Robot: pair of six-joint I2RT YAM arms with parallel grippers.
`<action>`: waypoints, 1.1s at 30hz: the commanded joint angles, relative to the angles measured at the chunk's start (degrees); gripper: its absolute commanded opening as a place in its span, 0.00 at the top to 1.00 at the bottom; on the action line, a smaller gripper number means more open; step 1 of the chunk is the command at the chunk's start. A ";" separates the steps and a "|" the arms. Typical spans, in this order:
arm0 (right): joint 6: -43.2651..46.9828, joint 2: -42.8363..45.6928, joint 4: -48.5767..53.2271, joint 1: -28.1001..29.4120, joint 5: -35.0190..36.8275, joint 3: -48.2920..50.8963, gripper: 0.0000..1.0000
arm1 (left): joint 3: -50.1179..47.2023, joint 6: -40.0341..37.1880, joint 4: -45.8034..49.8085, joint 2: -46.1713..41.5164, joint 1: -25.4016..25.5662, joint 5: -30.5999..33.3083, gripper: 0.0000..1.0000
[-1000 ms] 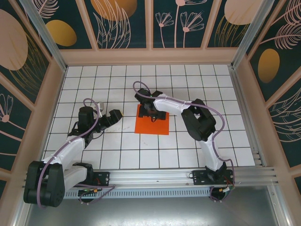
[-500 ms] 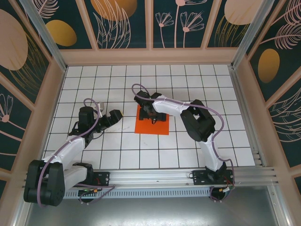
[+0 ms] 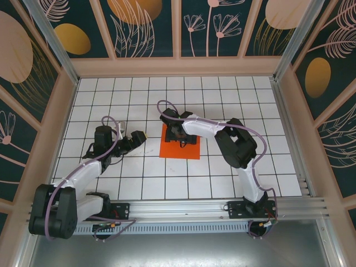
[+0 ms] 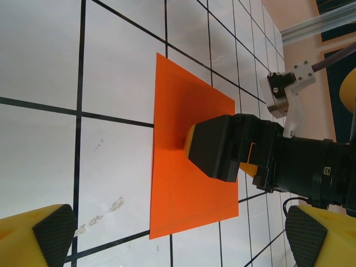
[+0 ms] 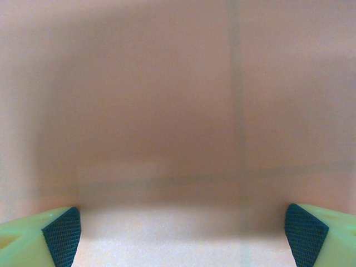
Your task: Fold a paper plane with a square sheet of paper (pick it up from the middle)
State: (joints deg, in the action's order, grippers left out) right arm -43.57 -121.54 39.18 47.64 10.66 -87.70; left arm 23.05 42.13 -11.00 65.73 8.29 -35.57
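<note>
One square sheet of paper (image 3: 173, 151) lies flat mid-table in the top view. Right gripper (image 3: 181, 137) sits low over its middle. Left gripper (image 3: 135, 139) is to the left, jaws apart. Left wrist: sheet flat on the tiles. Right wrist: fingers spread wide, blurred orange close.

White arms (image 3: 83, 174), black joints (image 3: 236, 147), seemingly yellow-green fingers (image 5: 14, 236)

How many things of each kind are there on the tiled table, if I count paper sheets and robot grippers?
orange paper sheet: 1
grippers: 2, the left gripper and the right gripper
Total: 3
</note>
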 commanded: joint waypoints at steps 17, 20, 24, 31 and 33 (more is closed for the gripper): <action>1.34 -2.50 0.90 0.34 -1.99 -0.10 0.16 | 1.21 -0.26 -1.18 0.67 0.49 -1.34 0.01; 1.45 -1.54 1.14 0.26 -0.92 -0.78 0.24 | 1.54 -0.51 -0.72 0.62 0.47 -1.11 0.01; 1.72 -0.43 1.52 0.26 -0.55 -1.33 0.41 | 1.80 -0.73 -0.09 0.63 0.49 -0.90 0.01; 1.39 4.92 -1.45 0.15 -1.25 0.75 0.54 | 2.17 -1.17 1.49 -0.12 0.49 -0.12 0.01; 1.47 7.57 -3.93 0.13 -2.93 2.11 0.60 | 2.18 -1.26 1.84 -0.47 0.49 -0.05 0.01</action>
State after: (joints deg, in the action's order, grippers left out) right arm -42.39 -119.48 37.80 47.64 9.85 -86.94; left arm 23.70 42.04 -10.28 66.15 8.49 -35.55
